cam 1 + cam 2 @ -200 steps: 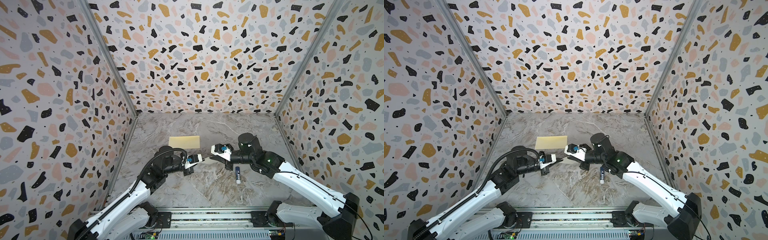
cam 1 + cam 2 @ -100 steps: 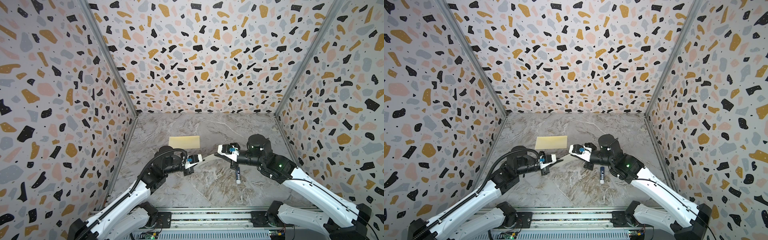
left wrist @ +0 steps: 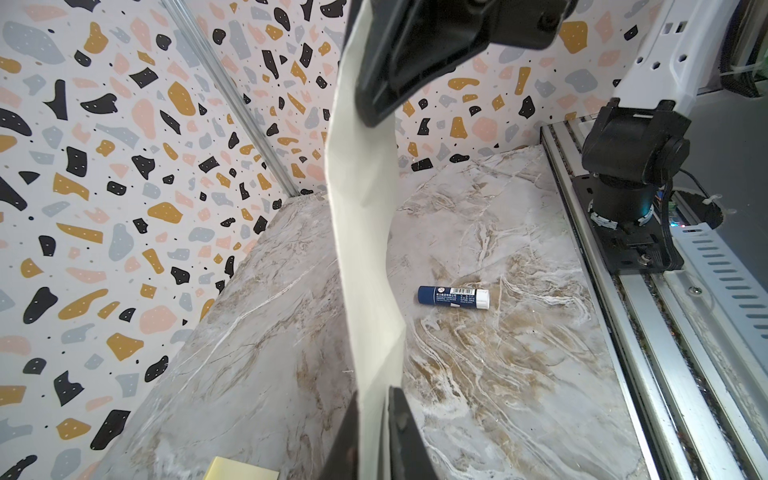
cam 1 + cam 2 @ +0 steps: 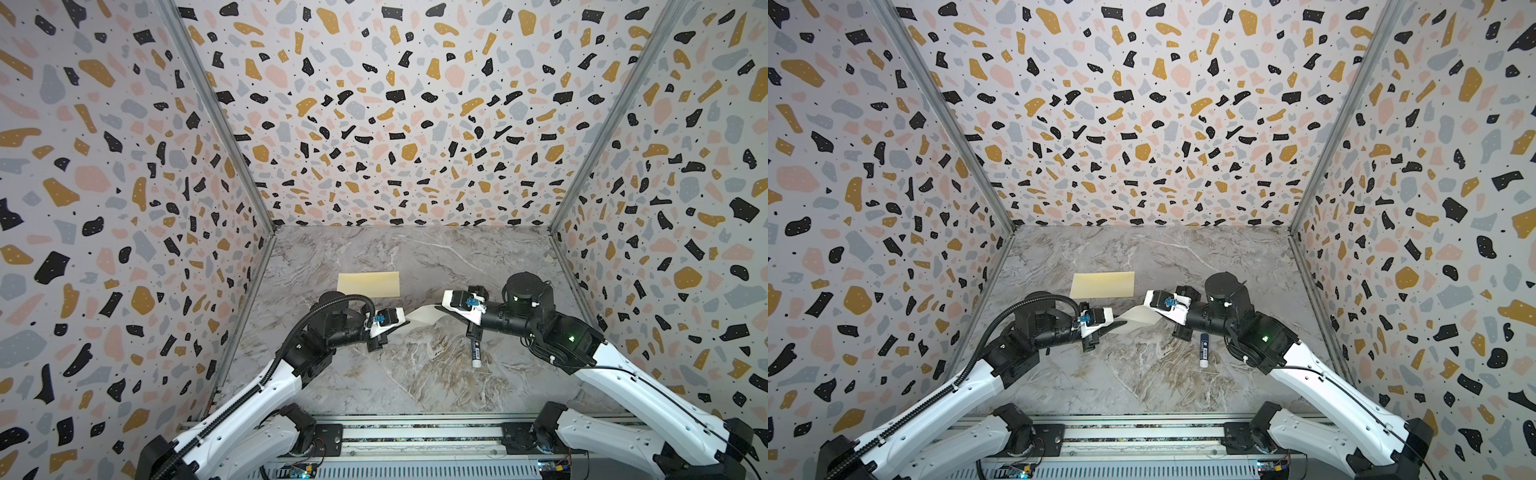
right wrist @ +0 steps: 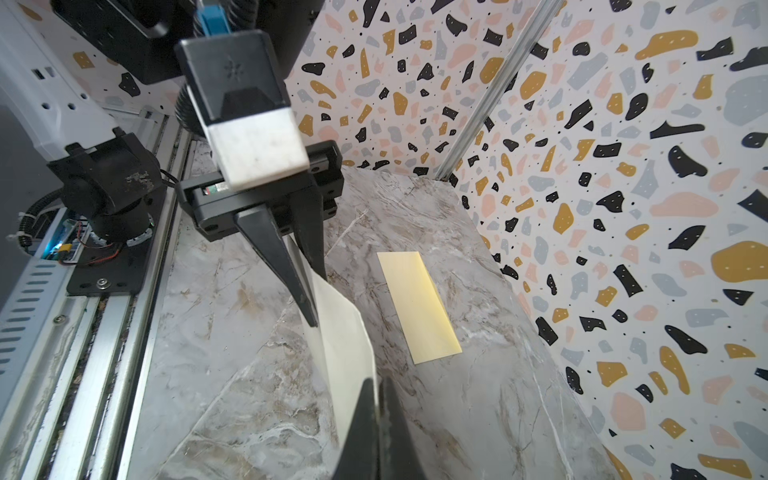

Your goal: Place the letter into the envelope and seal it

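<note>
Hanging clear of the grey marbled surface [image 4: 415,374]: pale off-white paper letter [image 4: 424,316], folded to a strip, long axis crosswise, sagging mid-span. Pinched at one end by the left fingers [image 3: 401,432], at the other by the right fingers [image 5: 359,432], both closed on it. Just behind, flat, pale yellow oblong paper envelope [image 4: 368,284], also crosswise. Near the right arm, lying loose, blue white-capped glue stick [image 4: 476,353]. Bare surface in front.

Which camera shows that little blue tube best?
The left wrist view: the blue tube lies unobstructed there, its barcode and white end visible. Both top views show it tiny; the right wrist view misses it.
</note>
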